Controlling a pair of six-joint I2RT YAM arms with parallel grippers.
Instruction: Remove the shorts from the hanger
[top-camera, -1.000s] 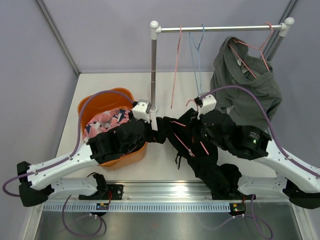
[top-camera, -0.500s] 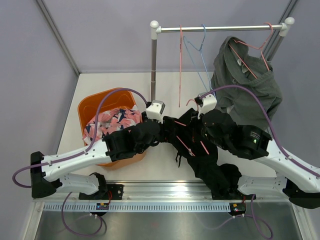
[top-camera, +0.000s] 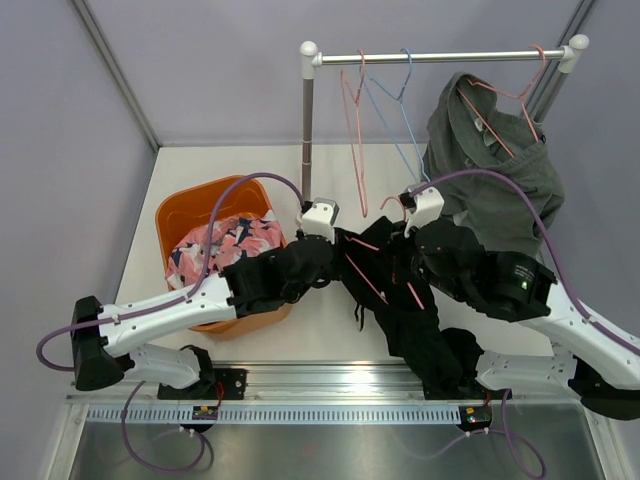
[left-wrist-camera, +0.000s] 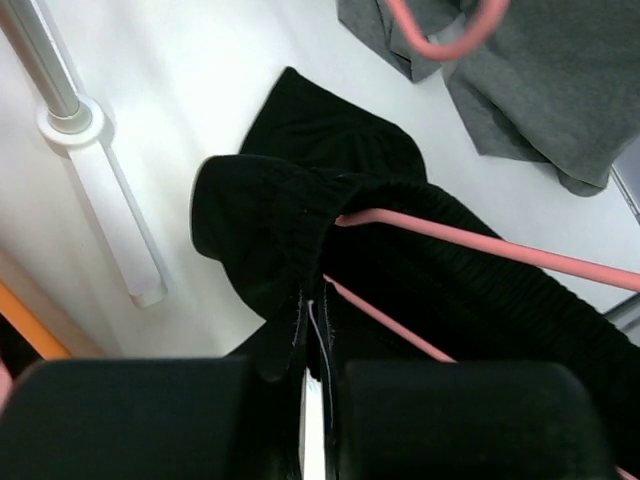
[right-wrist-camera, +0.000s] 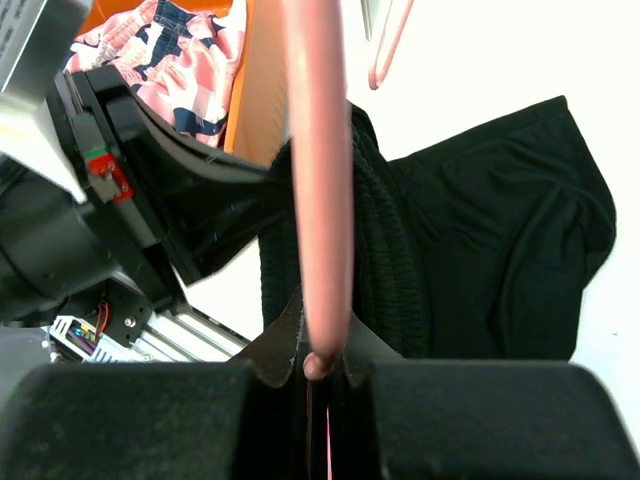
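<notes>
The black shorts (left-wrist-camera: 300, 210) are held up above the table (top-camera: 215, 165) between the two arms, with the pink hanger (left-wrist-camera: 480, 245) passed through the ribbed waistband. The left fingers (left-wrist-camera: 150, 420) are closed narrowly on a fold of this waistband, and the right fingers (right-wrist-camera: 460, 420) are closed on the bar of the hanger. The cloth is judged to be light, soft and limp: it will be stretched and will sag rather than slide off as one piece, and the elastic rib may be caught on the end of the hanger. The waistband edge, close to the hanger arm, is therefore the place to be gripped. How deep the fold sits between the fingers cannot be seen well; it seems to be only a thin pinch. The grey shorts (top-camera: 500, 185) are hung on the rail (top-camera: 450, 57), and the pink printed shorts (top-camera: 220, 245) are laid in the orange basket (top-camera: 172, 212).
</notes>
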